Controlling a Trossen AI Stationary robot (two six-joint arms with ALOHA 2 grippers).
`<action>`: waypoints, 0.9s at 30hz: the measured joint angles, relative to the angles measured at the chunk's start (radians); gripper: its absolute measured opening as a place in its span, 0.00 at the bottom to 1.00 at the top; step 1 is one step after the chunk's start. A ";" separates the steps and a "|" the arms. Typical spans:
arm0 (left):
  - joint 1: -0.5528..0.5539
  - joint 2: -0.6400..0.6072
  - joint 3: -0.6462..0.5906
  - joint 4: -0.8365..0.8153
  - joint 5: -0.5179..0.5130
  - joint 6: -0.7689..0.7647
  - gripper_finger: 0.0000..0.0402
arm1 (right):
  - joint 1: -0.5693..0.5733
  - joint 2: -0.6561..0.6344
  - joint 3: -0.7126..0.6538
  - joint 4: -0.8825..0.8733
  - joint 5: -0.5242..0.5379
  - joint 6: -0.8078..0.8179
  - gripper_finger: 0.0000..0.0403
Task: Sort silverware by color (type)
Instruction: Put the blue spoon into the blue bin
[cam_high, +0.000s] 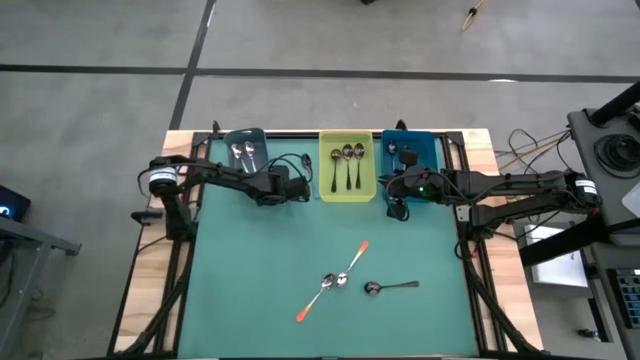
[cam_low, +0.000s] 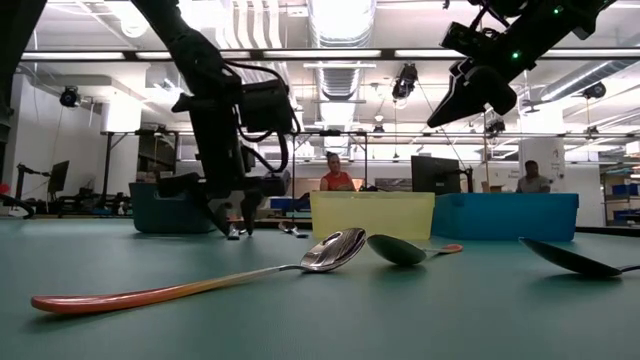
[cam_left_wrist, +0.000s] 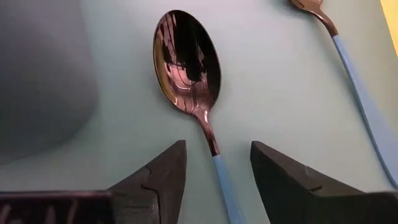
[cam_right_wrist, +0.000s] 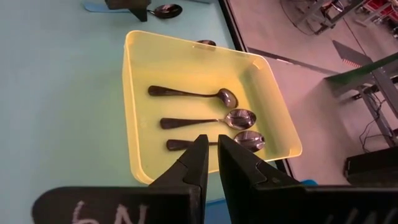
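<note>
The left arm reaches toward 3 o'clock; its left gripper (cam_high: 297, 190) hangs low, pointing down, fingers (cam_left_wrist: 163, 176) apart. The right arm reaches toward 9 o'clock; its right gripper (cam_high: 397, 208) is raised, fingers (cam_right_wrist: 198, 163) nearly together.

bright, even light falls from long ceiling strip lamps (cam_low: 340, 22) seen in the low view, casting only soft shadows on the matte green table mat (cam_high: 260, 290), glinting off a shiny metal spoon bowl with a pale blue handle (cam_left_wrist: 186, 62), while the nearest orange-handled spoon (cam_low: 200, 280) looks sharp.
</note>
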 joint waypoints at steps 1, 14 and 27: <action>0.000 0.001 0.000 0.000 -0.004 -0.001 0.39 | 0.000 0.000 0.000 0.000 0.000 0.000 0.07; -0.010 0.002 -0.001 0.000 -0.027 -0.036 0.09 | 0.000 0.000 0.000 0.001 0.000 -0.005 0.07; -0.073 0.002 -0.002 0.006 -0.098 -0.160 0.00 | 0.000 0.000 -0.001 0.000 0.000 -0.006 0.07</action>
